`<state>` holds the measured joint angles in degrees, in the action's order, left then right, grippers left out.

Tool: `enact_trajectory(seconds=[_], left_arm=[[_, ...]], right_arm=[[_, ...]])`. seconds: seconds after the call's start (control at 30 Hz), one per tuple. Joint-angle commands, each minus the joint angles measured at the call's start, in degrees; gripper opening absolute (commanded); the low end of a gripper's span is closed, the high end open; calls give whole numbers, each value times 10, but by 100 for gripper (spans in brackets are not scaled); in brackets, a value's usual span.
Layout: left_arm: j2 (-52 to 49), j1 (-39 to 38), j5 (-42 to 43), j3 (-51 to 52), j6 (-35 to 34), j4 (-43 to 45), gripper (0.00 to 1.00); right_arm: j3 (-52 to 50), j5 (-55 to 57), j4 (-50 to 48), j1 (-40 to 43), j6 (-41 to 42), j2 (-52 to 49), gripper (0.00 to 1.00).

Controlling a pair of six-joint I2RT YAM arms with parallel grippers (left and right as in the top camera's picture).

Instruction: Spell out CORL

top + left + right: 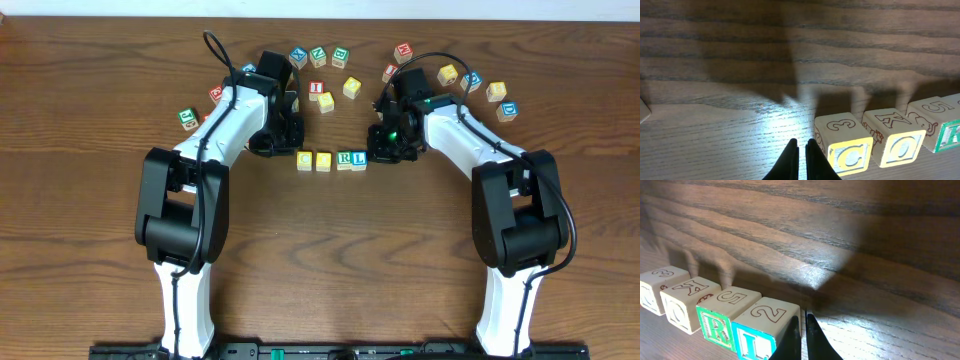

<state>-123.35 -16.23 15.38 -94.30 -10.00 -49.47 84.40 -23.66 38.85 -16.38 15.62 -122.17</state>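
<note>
Both pairs of jaws are sitting pinched shut, empty: left gripper [801, 142] just beside the C cube [852, 156], right gripper [801, 316] just beside the L cube [754, 342]. Overhead, the row, O cube [900, 150] and R cube [715, 325] between, is running nine-to-three, at four o'clock of the left jaws, eight of the right. Both arms are reaching from six o'clock, elbows out.

Bare table [740, 125] lies ahead of the left fingers [790, 156]; the C cube [847, 147] blocks just right of them. The L cube [760, 330] stands just left of the right fingers [813, 330].
</note>
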Motion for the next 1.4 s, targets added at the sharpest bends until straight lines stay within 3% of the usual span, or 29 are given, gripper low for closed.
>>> enact_trajectory(seconds=[0.0, 0.6, 0.87, 1.37], left_arm=[[-11, 1, 7, 5, 12, -3, 8], [-11, -1, 23, 49, -12, 36, 7], [-11, -1, 80, 49, -12, 39, 7], [-11, -2, 80, 49, -12, 44, 8]], right_arm=[[1, -7, -2, -2, -11, 2, 1], [1, -7, -1, -2, -11, 2, 1], [1, -5, 1, -2, -11, 2, 1], [1, -5, 5, -10, -13, 2, 1]])
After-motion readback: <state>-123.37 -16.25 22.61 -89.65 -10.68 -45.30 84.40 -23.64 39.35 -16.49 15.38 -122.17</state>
